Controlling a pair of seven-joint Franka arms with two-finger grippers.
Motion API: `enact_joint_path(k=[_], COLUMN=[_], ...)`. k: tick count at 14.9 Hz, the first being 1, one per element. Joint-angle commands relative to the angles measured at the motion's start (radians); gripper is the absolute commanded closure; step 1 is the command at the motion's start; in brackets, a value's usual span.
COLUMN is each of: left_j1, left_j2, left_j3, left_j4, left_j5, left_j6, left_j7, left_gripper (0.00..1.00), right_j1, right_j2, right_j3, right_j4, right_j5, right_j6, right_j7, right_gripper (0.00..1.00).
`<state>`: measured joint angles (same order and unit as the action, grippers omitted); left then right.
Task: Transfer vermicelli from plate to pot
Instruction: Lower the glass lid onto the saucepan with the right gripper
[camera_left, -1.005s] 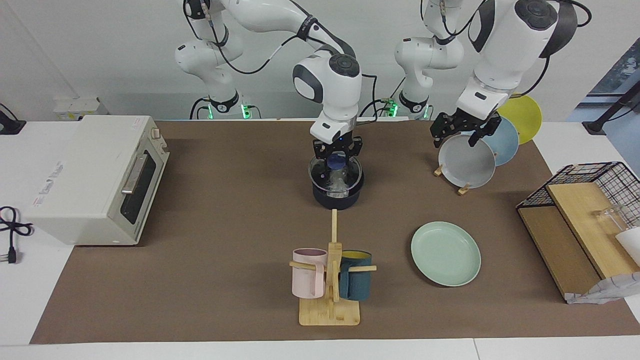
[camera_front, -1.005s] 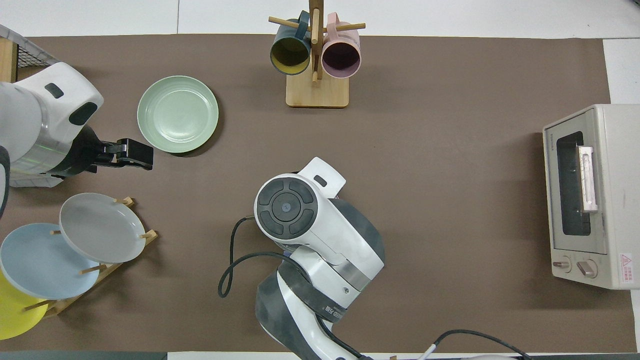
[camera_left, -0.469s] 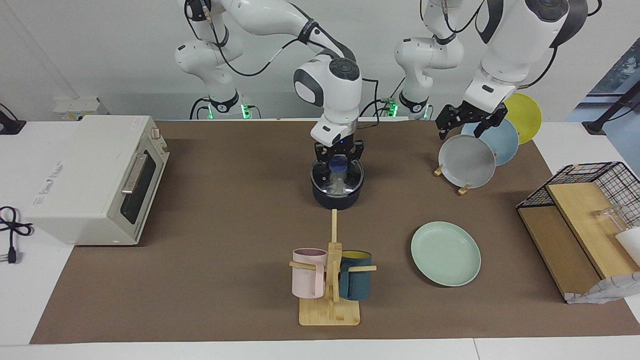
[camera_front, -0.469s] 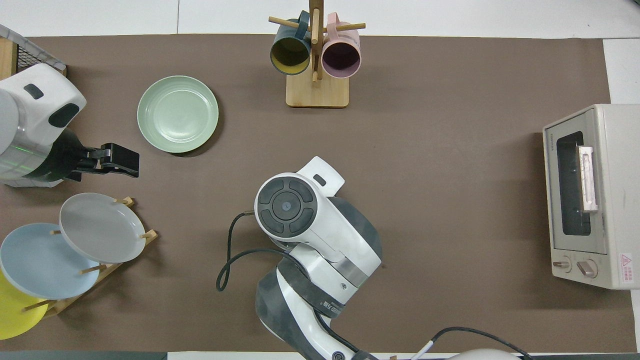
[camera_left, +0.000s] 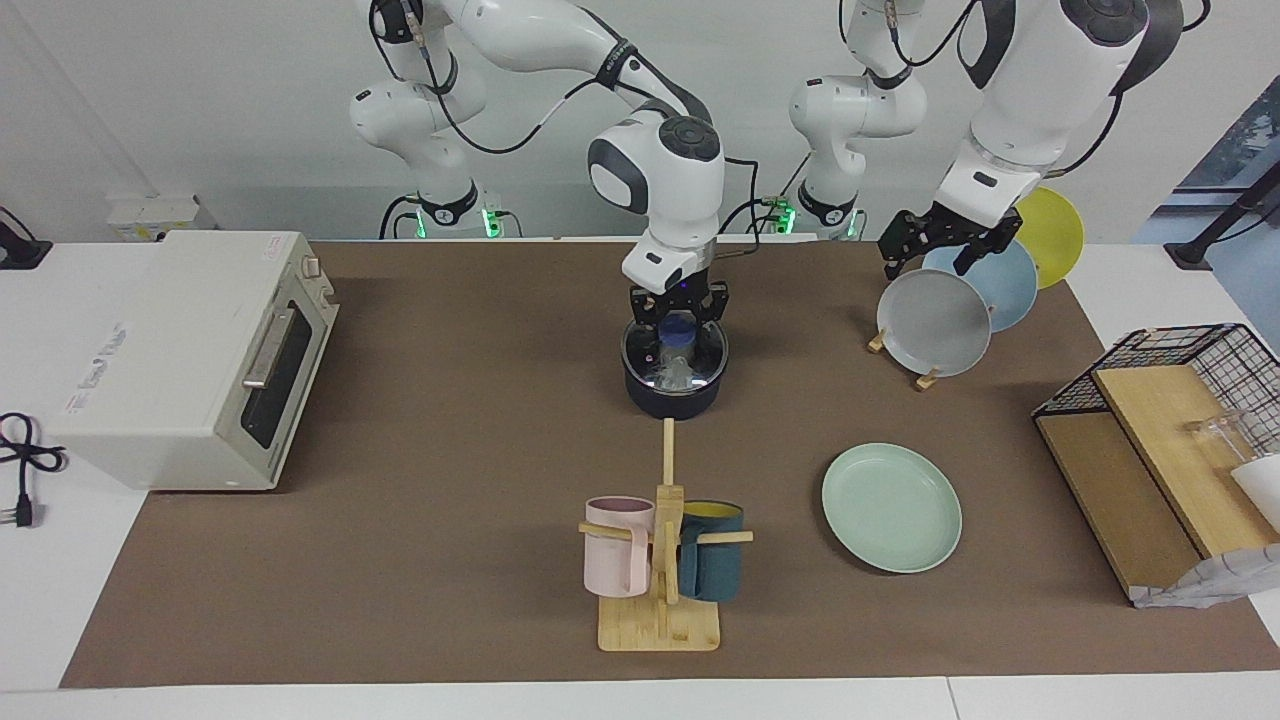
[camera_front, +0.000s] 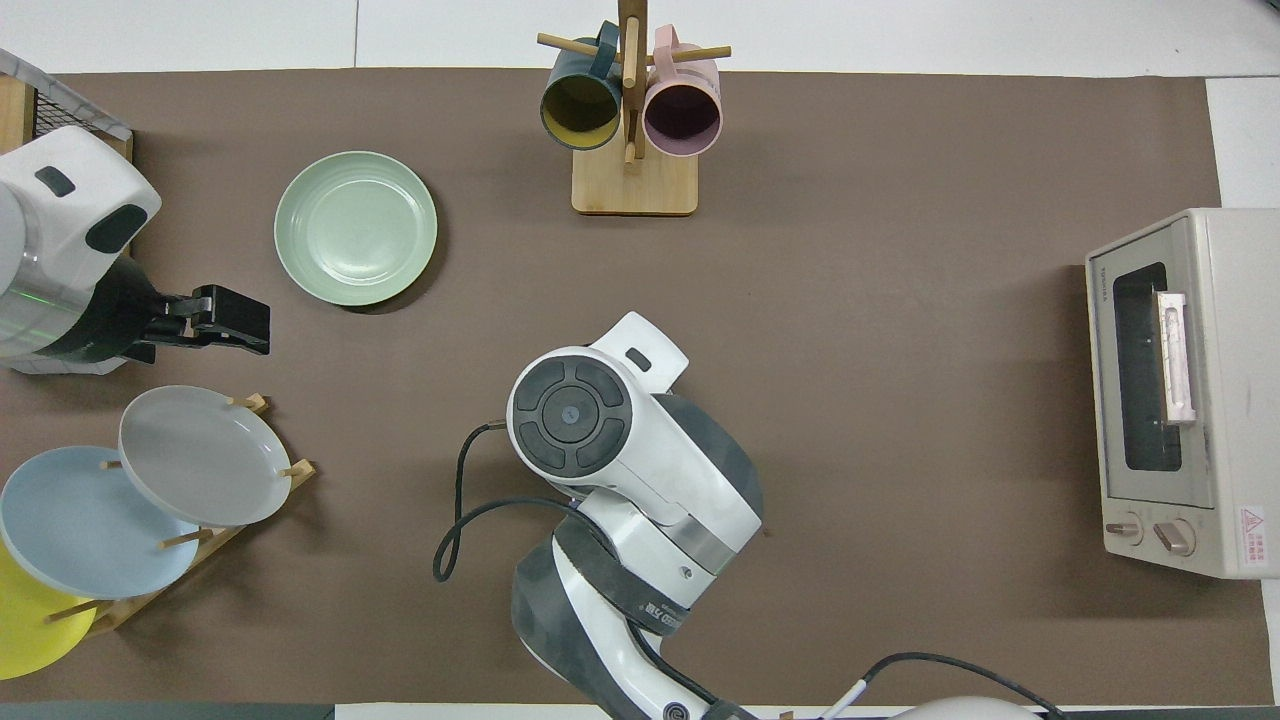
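Note:
The black pot (camera_left: 675, 398) stands mid-table, nearer to the robots than the mug stand. My right gripper (camera_left: 678, 338) reaches down to its glass lid, shut on the lid's blue knob. A blue piece shows between the gripper's links. In the overhead view the right arm hides the pot. The mint-green plate (camera_left: 891, 507) (camera_front: 355, 228) lies bare toward the left arm's end. My left gripper (camera_left: 928, 262) (camera_front: 240, 320) hangs open over the grey plate (camera_left: 933, 322) in the rack.
A toaster oven (camera_left: 190, 355) sits at the right arm's end. The mug stand (camera_left: 663, 560) holds a pink and a teal mug. The rack also carries a blue plate (camera_left: 1000, 280) and a yellow one (camera_left: 1050, 230). A wire basket (camera_left: 1170, 400) with wooden boards stands beside the plate.
The left arm has barely moved. The right gripper has stayed at the pot, barely shifting.

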<state>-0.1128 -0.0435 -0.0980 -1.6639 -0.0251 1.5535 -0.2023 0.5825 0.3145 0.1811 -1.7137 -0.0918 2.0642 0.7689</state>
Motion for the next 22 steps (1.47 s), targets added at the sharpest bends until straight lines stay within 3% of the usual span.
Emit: enact_joint_path(k=[1,13,14,16,17,22], left_j1=[0.012,0.025,0.025,0.025,0.025,0.027], left_j2=[-0.006,-0.012,-0.012,-0.016,-0.016,-0.016], left_j3=[-0.011,-0.009,-0.009,-0.009,-0.008,-0.006], left_j4=[0.006,-0.001,-0.001,-0.007,-0.007,-0.007], left_j5=[0.011,0.011,0.011,0.011,0.011,0.011], left_j6=[-0.021,-0.015,-0.015,-0.007,-0.007,-0.013], left_j7=[0.007,0.004,0.006,0.004,0.004,0.001], left_gripper=[0.0,0.0,0.0,0.0,0.0,0.0], right_j1=[0.003,0.002,-0.001,-0.006,-0.006,-0.055], right_j2=[0.017,0.024,0.026,0.028,0.026,-0.001], right_j3=[0.001,0.001,0.001,0.001,0.001,0.0], right_j4=[0.016,0.003,0.003,0.003,0.003,0.029], right_j5=[-0.034,-0.032,-0.032,-0.031,-0.031,-0.032], right_j6=[0.013,0.059,0.059,0.056,0.054,0.013], right_j7=[0.032,0.05,0.049,0.053,0.053,0.039], right_gripper=[1.0,1.0,0.86,0.1,0.0,0.0])
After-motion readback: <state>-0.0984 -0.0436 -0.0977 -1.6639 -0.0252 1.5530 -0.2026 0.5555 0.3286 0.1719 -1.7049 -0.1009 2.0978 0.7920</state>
